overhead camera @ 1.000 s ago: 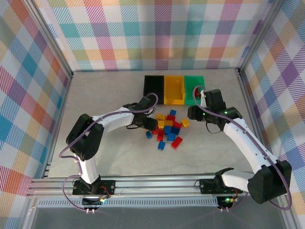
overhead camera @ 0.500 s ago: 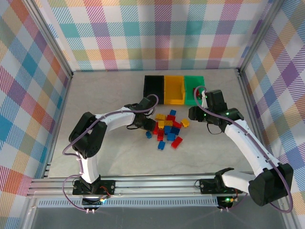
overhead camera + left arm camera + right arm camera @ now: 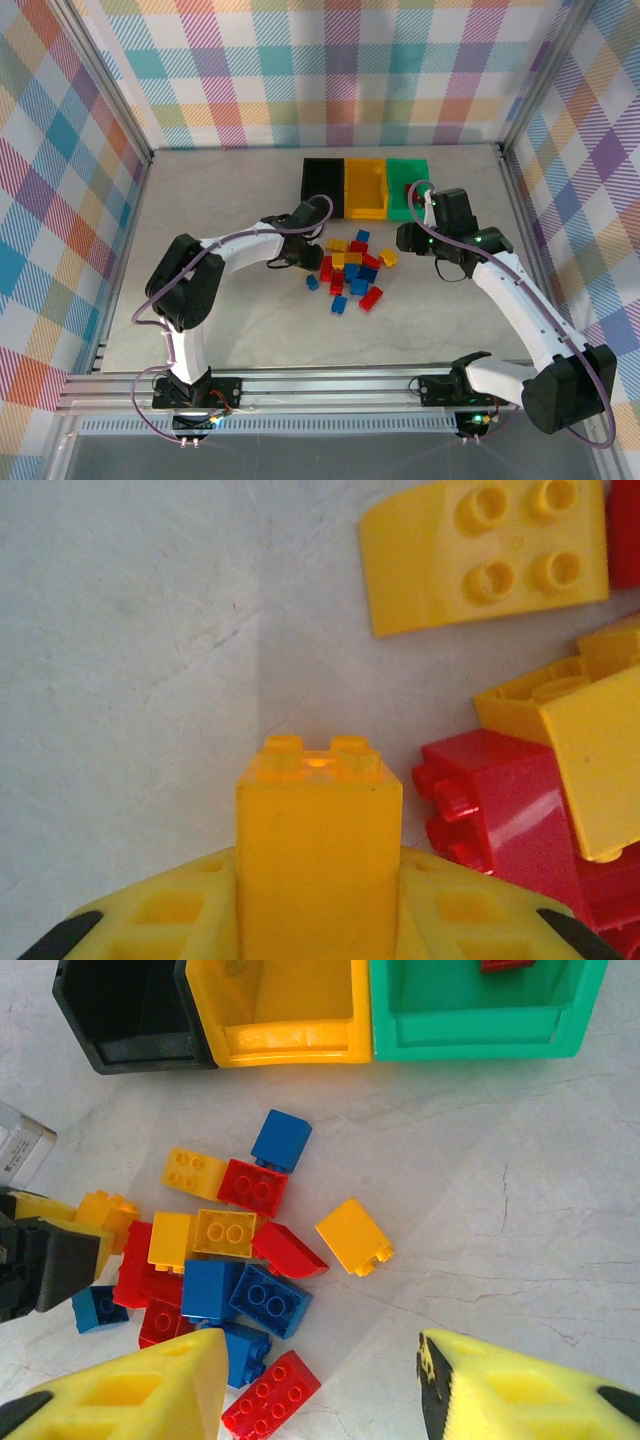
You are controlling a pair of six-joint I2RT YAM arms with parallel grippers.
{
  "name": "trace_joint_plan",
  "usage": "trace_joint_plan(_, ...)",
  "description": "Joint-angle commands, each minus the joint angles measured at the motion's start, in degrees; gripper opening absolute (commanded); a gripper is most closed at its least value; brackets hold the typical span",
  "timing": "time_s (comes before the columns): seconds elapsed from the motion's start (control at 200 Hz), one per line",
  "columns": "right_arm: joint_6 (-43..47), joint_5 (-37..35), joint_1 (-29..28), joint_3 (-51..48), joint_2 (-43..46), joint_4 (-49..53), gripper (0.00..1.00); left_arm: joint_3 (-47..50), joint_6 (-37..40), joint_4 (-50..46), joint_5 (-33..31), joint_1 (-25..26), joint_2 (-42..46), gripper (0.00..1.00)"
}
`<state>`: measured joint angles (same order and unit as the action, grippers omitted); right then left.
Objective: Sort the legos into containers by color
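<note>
The legos [image 3: 352, 272] lie as a loose pile of red, yellow and blue bricks mid-table, below the containers: a black bin [image 3: 322, 186], a yellow bin [image 3: 365, 190] and a green bin [image 3: 402, 175] in a row. My left gripper [image 3: 318, 885] is at the pile's left edge [image 3: 316, 262], shut on an upright yellow lego [image 3: 318, 840] that sits flush between both fingers. My right gripper [image 3: 320, 1390] hovers open above the pile's right side [image 3: 412, 238], with nothing between its fingers. One red lego [image 3: 505, 964] lies in the green bin [image 3: 470, 1040].
A single yellow brick [image 3: 355, 1235] lies apart at the pile's right. A red brick [image 3: 495, 805] and other yellow bricks [image 3: 485, 550] sit close beside the held one. Checked walls and metal posts [image 3: 135, 130] enclose the table.
My left gripper's jaws have closed onto the yellow lego at the pile's left edge. The right arm has hardly moved.
</note>
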<state>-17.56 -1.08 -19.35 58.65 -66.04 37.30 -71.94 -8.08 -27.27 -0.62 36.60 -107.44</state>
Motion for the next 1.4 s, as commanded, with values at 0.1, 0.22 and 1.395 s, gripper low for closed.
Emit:
trace_joint_plan(0.1,-0.64,-0.19,-0.21,-3.2,1.97,-2.26,0.54,-5.79,-0.62,-6.27,-3.45,-0.39,4.01,0.33)
trace_joint_plan(0.22,-0.81,-0.24,-0.18,-4.52,2.27,-3.05,0.55,-12.09,-1.13,-10.46,-5.15,-0.39,4.8,0.33)
trace_joint_plan(1.395,-2.94,2.49,-0.2,-5.85,8.03,-1.44,0.55,-52.32,-8.27,9.0,-1.91,2.4,-27.33,0.31)
